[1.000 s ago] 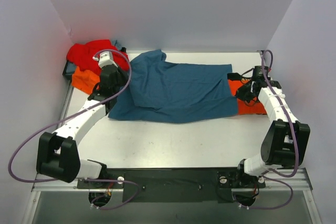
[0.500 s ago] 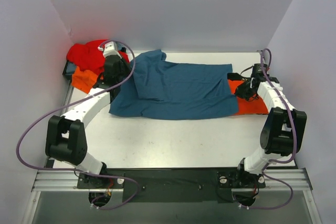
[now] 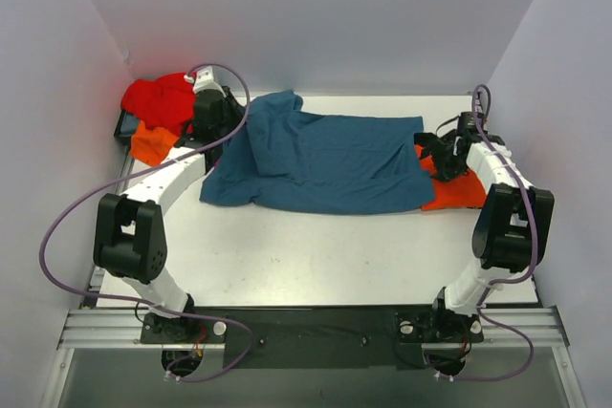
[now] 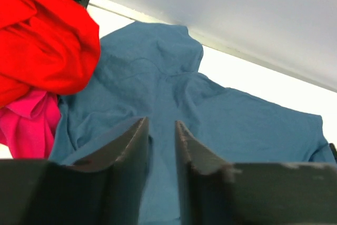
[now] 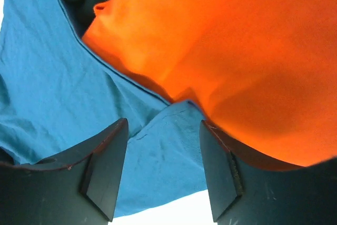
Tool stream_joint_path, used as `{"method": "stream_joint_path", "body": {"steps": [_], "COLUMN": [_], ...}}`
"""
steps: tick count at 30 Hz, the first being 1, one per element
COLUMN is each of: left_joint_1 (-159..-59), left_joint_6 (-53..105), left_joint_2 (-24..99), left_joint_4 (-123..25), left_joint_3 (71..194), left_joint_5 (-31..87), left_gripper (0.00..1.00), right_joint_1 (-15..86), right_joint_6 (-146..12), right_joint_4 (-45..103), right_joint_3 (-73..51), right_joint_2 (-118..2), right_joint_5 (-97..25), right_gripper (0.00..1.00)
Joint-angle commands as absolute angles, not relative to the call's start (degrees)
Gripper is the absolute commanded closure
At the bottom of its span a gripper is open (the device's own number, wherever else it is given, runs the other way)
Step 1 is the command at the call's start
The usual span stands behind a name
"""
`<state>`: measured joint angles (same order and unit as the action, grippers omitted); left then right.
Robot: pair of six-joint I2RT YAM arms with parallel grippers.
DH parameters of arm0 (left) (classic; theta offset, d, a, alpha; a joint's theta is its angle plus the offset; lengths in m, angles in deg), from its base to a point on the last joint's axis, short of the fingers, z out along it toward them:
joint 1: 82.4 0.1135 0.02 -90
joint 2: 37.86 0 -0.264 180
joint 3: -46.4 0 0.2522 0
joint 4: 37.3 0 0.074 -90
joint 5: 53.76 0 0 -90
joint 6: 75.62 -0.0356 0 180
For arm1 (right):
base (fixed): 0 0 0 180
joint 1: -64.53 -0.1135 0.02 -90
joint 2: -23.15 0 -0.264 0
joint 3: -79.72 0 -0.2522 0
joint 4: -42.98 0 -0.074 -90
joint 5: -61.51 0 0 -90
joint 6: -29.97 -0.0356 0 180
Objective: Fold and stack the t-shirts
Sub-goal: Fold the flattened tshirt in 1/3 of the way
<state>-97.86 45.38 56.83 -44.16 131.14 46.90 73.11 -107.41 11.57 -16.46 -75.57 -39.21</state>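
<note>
White is the table (image 3: 316, 255) on which everything lies. Across its middle the teal t-shirt (image 3: 325, 164) is spread, rumpled and not yet folded, with its long axis run left to right between the two arms. Its right end is laid over part of an orange t-shirt (image 3: 461, 193). At the far left corner a red t-shirt (image 3: 158, 97) is heaped, with a magenta pink t-shirt (image 4: 23, 125) tucked beside it. The left gripper (image 3: 212, 114) is held at the teal shirt's far left end, the cloth stretching away from it to the right — its fingers are drawn almost together with a thin slit left, and whether fabric is nipped cannot be told. The right gripper (image 5: 163, 125) is spread wide over the right hem, where teal meets orange. Each end is thus nearer its own arm, so a lengthwise fold is judged a two-arm move.
</note>
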Motion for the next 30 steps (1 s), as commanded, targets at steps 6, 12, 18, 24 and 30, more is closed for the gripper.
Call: {"method": "stream_joint_path", "body": {"steps": [6,12,18,24,30], "left_joint_1": [-98.0,-98.0,-97.9,-95.8,-90.9], "left_joint_6": [48.3,55.8,60.6,66.0,68.9], "left_joint_2": [43.7,30.7,21.7,18.9,20.6], "left_joint_4": [-53.7,-60.9,-66.4,-68.5,-72.3], "left_joint_3": [126.9,114.7,106.3,100.0,98.6], "left_joint_5": [47.7,52.9,56.8,55.9,52.4], "left_gripper": [0.41,0.42,0.46,0.48,0.50], "right_joint_1": [73.0,75.1,75.8,75.1,74.3], "right_joint_6": [-108.6,-107.1,-106.2,-107.1,-107.3], "right_joint_4": [15.0,17.3,19.9,23.0,23.4], "right_joint_3": [-34.5,-43.9,-45.1,-44.3,-43.2], "right_joint_2": [-56.7,-48.5,-51.6,-55.9,-58.1], "right_joint_5": [-36.5,-35.4,-38.0,-39.0,-38.0], "right_gripper": [0.48,0.53,0.60,0.63,0.73]}}
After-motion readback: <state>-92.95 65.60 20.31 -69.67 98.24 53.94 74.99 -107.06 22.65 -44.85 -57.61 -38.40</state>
